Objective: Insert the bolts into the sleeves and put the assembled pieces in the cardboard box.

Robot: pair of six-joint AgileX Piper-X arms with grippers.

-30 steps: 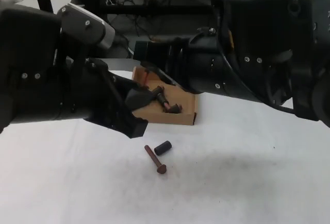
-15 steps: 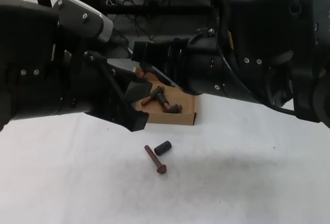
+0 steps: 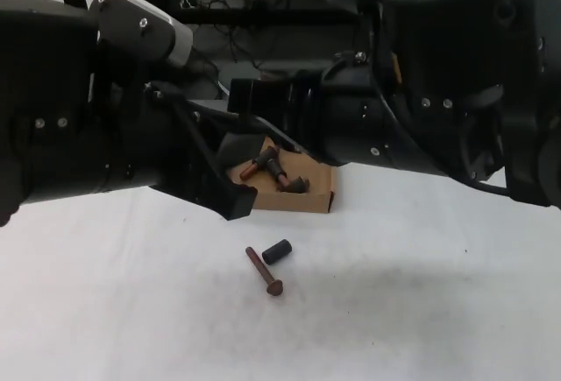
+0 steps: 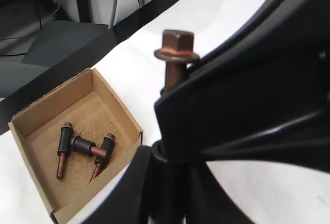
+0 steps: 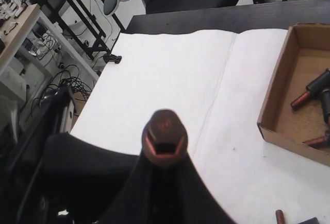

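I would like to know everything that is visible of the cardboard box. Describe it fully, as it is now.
The cardboard box is a shallow open tray of brown corrugated board, with four low upright walls and no lid. It stands flat on the white cover of the bench, close to the cover's edge. Inside lie three assembled pieces, each coppery with a black middle part, resting on the floor of the box near one another.
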